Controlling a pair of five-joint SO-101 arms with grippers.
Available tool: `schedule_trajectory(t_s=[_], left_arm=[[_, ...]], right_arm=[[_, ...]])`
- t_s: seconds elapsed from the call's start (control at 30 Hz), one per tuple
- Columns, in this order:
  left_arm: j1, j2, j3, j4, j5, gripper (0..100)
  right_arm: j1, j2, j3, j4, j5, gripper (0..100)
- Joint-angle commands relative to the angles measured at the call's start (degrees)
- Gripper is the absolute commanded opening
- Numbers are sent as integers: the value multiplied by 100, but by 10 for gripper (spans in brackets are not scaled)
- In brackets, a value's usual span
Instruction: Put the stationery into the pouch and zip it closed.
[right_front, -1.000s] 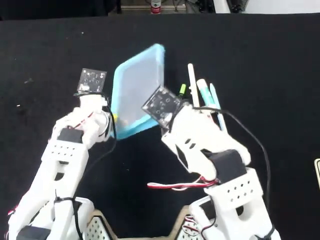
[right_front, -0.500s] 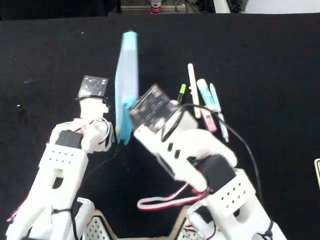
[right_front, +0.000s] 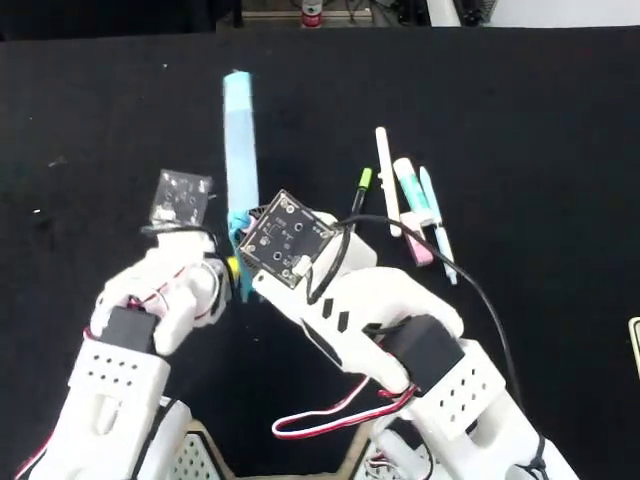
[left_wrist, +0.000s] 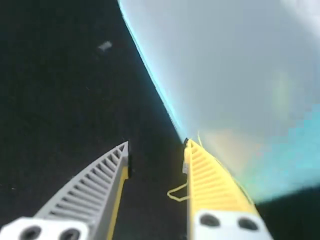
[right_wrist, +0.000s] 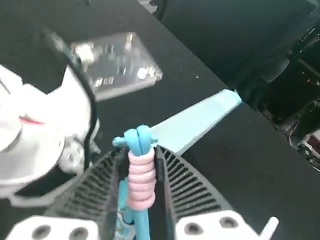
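Observation:
The light-blue translucent pouch (right_front: 238, 150) stands on edge, a narrow strip in the high view and a broad pale sheet (left_wrist: 235, 75) in the left wrist view. My right gripper (right_wrist: 140, 150) is shut on the pouch's pink coiled pull with a blue loop (right_wrist: 140, 180). My left gripper (left_wrist: 157, 146) is open beside the pouch's lower corner, its yellow finger (left_wrist: 210, 185) against the pouch, nothing between the fingers. To the right on the cloth lie the stationery: a white pen (right_front: 385, 175), a green-tipped pen (right_front: 362, 188), a teal marker (right_front: 410, 188), a blue pen (right_front: 437, 228) and a pink eraser (right_front: 420, 250).
The table is covered in black cloth (right_front: 540, 120). A beige object (right_front: 635, 345) pokes in at the right edge. The two arms stand close together near the front, the left arm's camera board (right_wrist: 112, 65) right beside my right gripper.
The pouch has swung from a tilted flat pose to standing on edge. The right arm moved left with it, close to the left arm. The stationery has not moved.

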Motion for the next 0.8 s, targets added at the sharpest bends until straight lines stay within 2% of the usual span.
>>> schedule_trajectory(t_s=[0.0, 0.17, 0.23, 0.33, 0.47, 0.6, 0.77], left_arm=[[259, -325, 215, -9, -35, 183], [215, -598, 382, -9, 0, 183], [180, -712, 374, 9, 246, 183], [-233, -958, 286, 18, 422, 183], [-840, -1424, 224, 79, 237, 183], [-1015, -1978, -48, 738, -185, 182], [-998, -2532, -198, 1275, -325, 182]], right_arm=[[-53, -127, -312, -114, -9, 11], [-53, -101, -602, -88, -26, 11], [-53, -101, -602, -53, -26, 11], [-53, -101, -532, 316, 0, 11], [-62, -136, -479, 686, 9, 11], [-202, -136, -479, 888, 9, 11], [-510, -127, -602, 686, 18, 11]])
